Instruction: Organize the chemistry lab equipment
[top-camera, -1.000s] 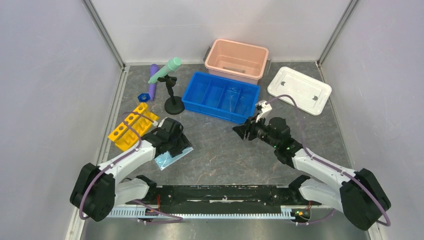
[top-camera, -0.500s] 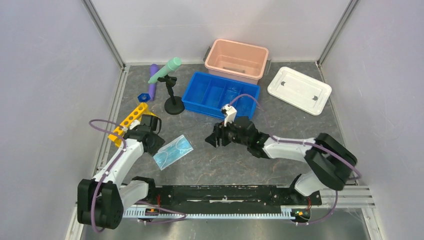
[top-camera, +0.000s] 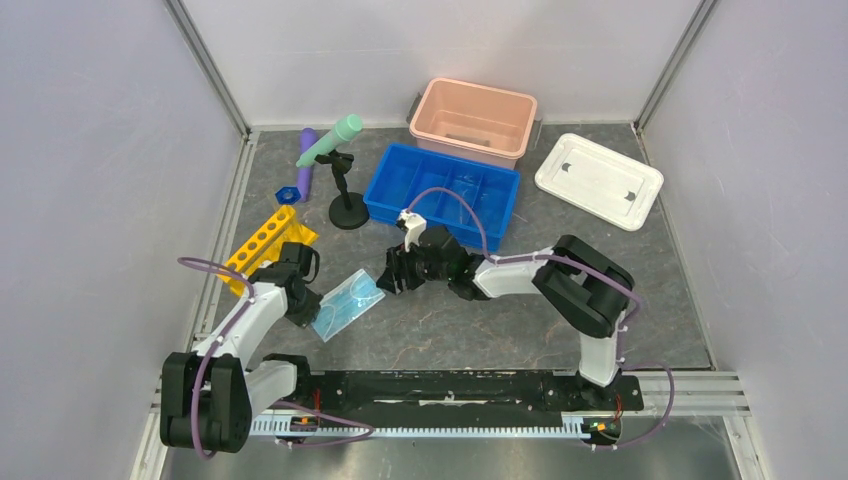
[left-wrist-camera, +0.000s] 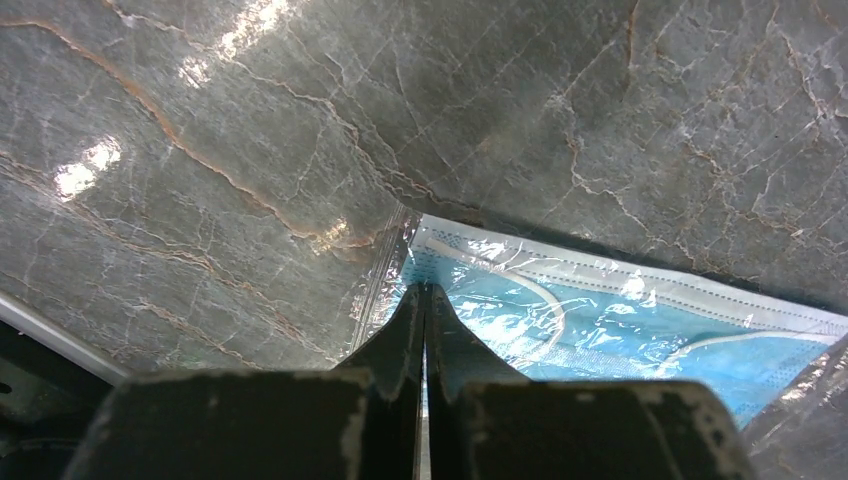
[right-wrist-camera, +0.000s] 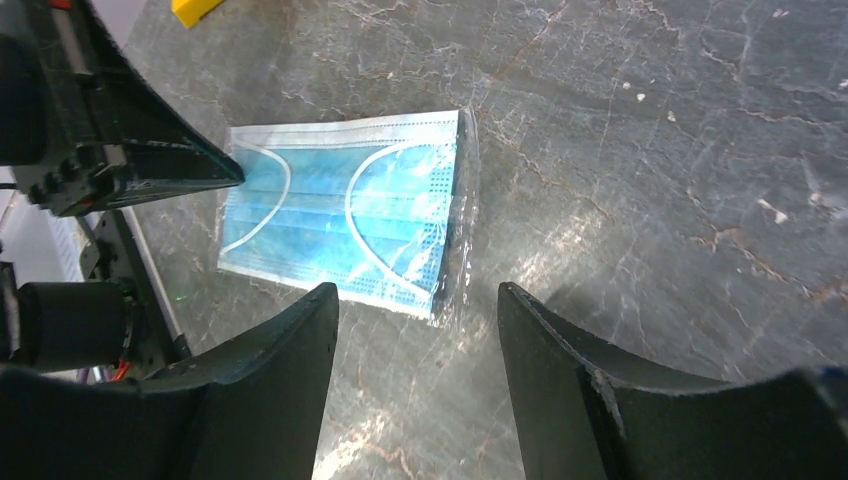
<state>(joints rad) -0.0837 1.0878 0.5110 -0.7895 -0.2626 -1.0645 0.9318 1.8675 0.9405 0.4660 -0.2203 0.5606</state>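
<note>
The light-blue mask (top-camera: 350, 300), in clear wrap, lies flat on the grey table. My left gripper (top-camera: 312, 308) is at its left edge. In the left wrist view that gripper (left-wrist-camera: 423, 290) is shut, its tips pinching the wrap at a corner of the mask (left-wrist-camera: 620, 320). My right gripper (top-camera: 388, 280) stands open just right of the mask. The right wrist view shows this gripper (right-wrist-camera: 418, 292) holding nothing, short of the mask (right-wrist-camera: 340, 215). The yellow rack (top-camera: 262, 245) lies at the left. The black clamp stand (top-camera: 345, 190) holds a mint tube (top-camera: 330, 140). Beside it are a purple tube (top-camera: 306, 165) and a blue funnel (top-camera: 288, 193).
A blue divided tray (top-camera: 385, 180) sits behind the right gripper. Behind the tray is a pink bin (top-camera: 520, 120). Its white lid (top-camera: 598, 180) lies at the back right. Grey walls close in the table on the left, right and back.
The right arm has swung left across the table to the mask. The left gripper came off the mask to its left edge and has closed there.
</note>
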